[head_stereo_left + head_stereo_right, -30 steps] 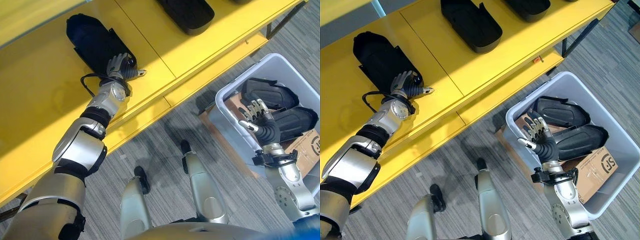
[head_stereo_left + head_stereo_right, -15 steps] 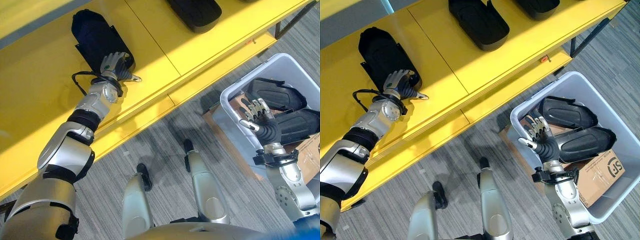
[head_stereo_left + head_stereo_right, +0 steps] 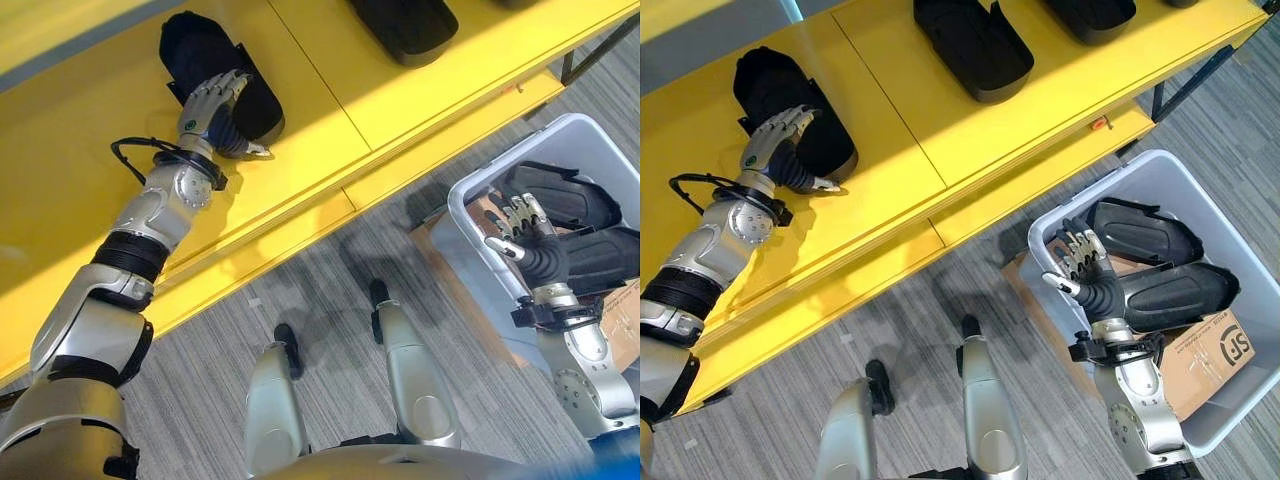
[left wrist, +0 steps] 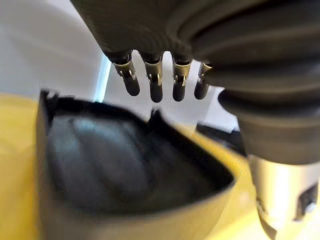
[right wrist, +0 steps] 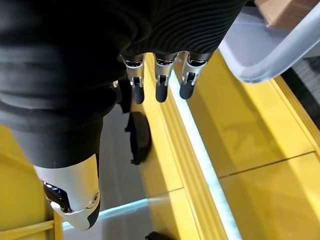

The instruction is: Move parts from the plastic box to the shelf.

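Left hand (image 3: 775,140) seen with fingers straight and spread, held just above the near end of a black moulded part (image 3: 790,95) on the yellow shelf (image 3: 890,150); nothing gripped. In the left wrist view the fingers (image 4: 150,85) hung loose above the part's hollow (image 4: 115,165), clear of its rim. Judged a release: part set flat on the shelf, hollow side up, in line with three more black parts (image 3: 975,45) further along the shelf, so the row stays orderly and each piece sits stable on its base.

Right hand (image 3: 1085,265) held upright over the plastic box (image 3: 1250,400), which stood on the floor below the shelf's front edge. Fingers relaxed and extended, holding nothing, poised just above two remaining parts (image 3: 1160,295) lying side by side in the box beside a cardboard carton (image 3: 1205,355). Likely placed there in readiness for the next pick.

Compared with a second ago: left hand then curled round the part's near end, now uncurled and lifted along it; left arm stretched further into the shelf. Whole scene shifted in both eye views, so camera moved; part itself apparently settled in much the same spot on the shelf. Right hand unchanged over the box.
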Controlling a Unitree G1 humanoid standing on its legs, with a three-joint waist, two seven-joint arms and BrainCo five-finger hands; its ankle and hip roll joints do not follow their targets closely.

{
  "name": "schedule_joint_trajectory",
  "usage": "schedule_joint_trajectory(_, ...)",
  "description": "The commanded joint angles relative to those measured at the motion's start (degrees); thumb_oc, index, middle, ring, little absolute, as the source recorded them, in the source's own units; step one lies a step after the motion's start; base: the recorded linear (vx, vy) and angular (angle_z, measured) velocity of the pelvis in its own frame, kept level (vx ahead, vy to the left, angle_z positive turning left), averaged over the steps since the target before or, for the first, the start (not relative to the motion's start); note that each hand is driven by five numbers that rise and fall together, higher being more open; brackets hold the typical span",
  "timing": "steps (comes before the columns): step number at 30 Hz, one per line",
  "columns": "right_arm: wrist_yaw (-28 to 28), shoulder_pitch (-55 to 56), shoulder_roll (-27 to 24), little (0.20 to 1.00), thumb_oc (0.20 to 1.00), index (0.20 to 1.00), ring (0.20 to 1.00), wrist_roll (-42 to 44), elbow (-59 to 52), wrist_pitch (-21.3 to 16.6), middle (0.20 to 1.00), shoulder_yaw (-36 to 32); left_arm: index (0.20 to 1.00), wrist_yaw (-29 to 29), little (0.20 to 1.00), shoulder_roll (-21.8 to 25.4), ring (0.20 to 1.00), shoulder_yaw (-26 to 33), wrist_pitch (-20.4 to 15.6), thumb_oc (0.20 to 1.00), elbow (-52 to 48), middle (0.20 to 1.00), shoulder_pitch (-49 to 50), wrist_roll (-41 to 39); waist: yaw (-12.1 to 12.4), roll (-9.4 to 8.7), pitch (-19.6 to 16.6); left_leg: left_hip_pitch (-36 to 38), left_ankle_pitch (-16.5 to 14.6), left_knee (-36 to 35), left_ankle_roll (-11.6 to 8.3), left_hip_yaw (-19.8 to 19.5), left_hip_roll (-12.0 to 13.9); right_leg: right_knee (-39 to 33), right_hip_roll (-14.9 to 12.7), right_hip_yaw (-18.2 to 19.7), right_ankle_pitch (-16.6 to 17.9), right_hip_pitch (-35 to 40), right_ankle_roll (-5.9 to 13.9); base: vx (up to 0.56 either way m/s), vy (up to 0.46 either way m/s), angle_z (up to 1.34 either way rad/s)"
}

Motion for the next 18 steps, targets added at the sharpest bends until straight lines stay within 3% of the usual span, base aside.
schedule_joint_trajectory(1, 0.7, 0.1, -0.6, 1.000, 1.000, 1.000, 1.000, -0.1, -1.2, -2.7, 1.000, -3.1, 1.000, 1.5, 1.000, 3.1, 1.000, 4.1, -3.2, 1.000, -4.6, 1.000, 2.6, -4.8, 0.4, -0.18, -3.0, -1.7, 4.4, -2.3, -1.11, -6.3, 1.7, -2.3, -3.7, 2.2, 0.8, 3.7, 2.83, 0.00, 0.000, 0.00)
schedule_joint_trajectory(6, 0.7, -0.5, 0.4, 1.000, 1.000, 1.000, 1.000, -0.8, -0.8, -2.4, 1.000, -3.8, 1.000, 0.2, 1.000, 4.4, 1.000, 13.1, -6.7, 1.000, -16.4, 1.000, 13.1, -12.0, 1.3, 0.13, -3.3, -0.8, 4.6, -3.0, -1.22, -6.5, 1.8, -2.7, -3.6, 2.1, 0.9, 4.6, 2.58, 0.00, 0.000, 0.00)
schedule_joint_trajectory(7, 0.5, -1.1, 0.8, 1.000, 1.000, 1.000, 1.000, -1.0, -0.6, -2.4, 1.000, -3.5, 1.000, 1.1, 1.000, 3.3, 1.000, 17.0, -9.3, 1.000, -19.8, 1.000, 18.6, -19.2, 1.8, 0.30, -3.5, -0.1, 5.0, -3.7, -1.27, -6.6, 1.8, -3.3, -3.7, 2.0, 0.9, 5.4, 2.54, 0.00, 0.000, 0.00)
schedule_joint_trajectory(8, 0.5, -1.3, 0.8, 1.000, 1.000, 1.000, 1.000, -1.0, -0.6, -2.4, 1.000, -3.6, 1.000, 0.0, 1.000, 3.1, 1.000, 18.8, -10.2, 1.000, -21.4, 1.000, 21.5, -22.2, 2.0, 0.40, -3.7, 0.3, 5.1, -4.0, -1.27, -6.7, 1.7, -3.6, -3.6, 1.9, 1.0, 5.9, 2.55, 0.04, -0.005, 0.00)
schedule_joint_trajectory(9, 0.4, -1.8, 1.1, 1.000, 1.000, 1.000, 1.000, -1.6, -0.6, -2.2, 1.000, -3.1, 1.000, -2.3, 1.000, 1.2, 1.000, 21.6, -12.3, 1.000, -24.7, 1.000, 27.6, -30.1, 2.4, 0.68, -4.0, 1.4, 5.5, -5.1, -1.29, -6.7, 1.7, -4.3, -3.7, 1.6, 1.0, 7.1, 2.57, 0.05, -0.002, 0.01)
schedule_joint_trajectory(12, 0.5, -3.1, 1.3, 1.000, 1.000, 1.000, 1.000, -2.5, -0.7, -1.8, 1.000, -2.1, 1.000, -8.5, 1.000, -2.7, 1.000, 24.3, -14.3, 1.000, -29.5, 1.000, 37.2, -44.6, 3.2, 1.35, -4.2, 4.2, 6.4, -7.5, -1.27, -7.1, 1.6, -6.1, -4.0, 0.9, 1.3, 10.3, 2.66, 0.04, 0.000, 0.06)
schedule_joint_trajectory(14, 0.3, -3.9, 1.4, 1.000, 1.000, 1.000, 1.000, -3.2, -0.4, -1.8, 1.000, -1.6, 1.000, -12.0, 1.000, -5.0, 1.000, 24.3, -14.0, 1.000, -32.9, 1.000, 41.8, -49.9, 3.6, 1.71, -4.6, 5.9, 7.3, -9.5, -1.20, -7.4, 1.4, -7.6, -4.4, 0.2, 1.8, 12.1, 2.79, 0.04, -0.001, 0.14)
schedule_joint_trajectory(16, 0.1, -4.9, 1.6, 1.000, 1.000, 1.000, 1.000, -4.5, 0.4, -1.4, 1.000, 0.0, 1.000, -14.5, 1.000, -10.7, 1.000, 24.2, -13.6, 1.000, -34.8, 1.000, 49.2, -56.6, 4.7, 2.54, -6.0, 8.9, 8.5, -13.3, -1.02, -7.9, 0.8, -10.6, -5.1, -1.6, 1.9, 15.4, 3.15, 0.07, 0.010, 0.30)
schedule_joint_trajectory(18, 0.5, -5.6, 1.8, 1.000, 1.000, 1.000, 1.000, -4.9, 1.4, -1.0, 1.000, 1.4, 1.000, -15.9, 1.000, -12.5, 1.000, 23.9, -13.1, 1.000, -35.9, 1.000, 52.8, -57.8, 5.6, 3.13, -7.5, 10.6, 9.7, -16.2, -0.72, -8.3, 0.4, -12.9, -5.4, -2.7, 2.5, 17.1, 3.43, 0.05, 0.005, 0.24)
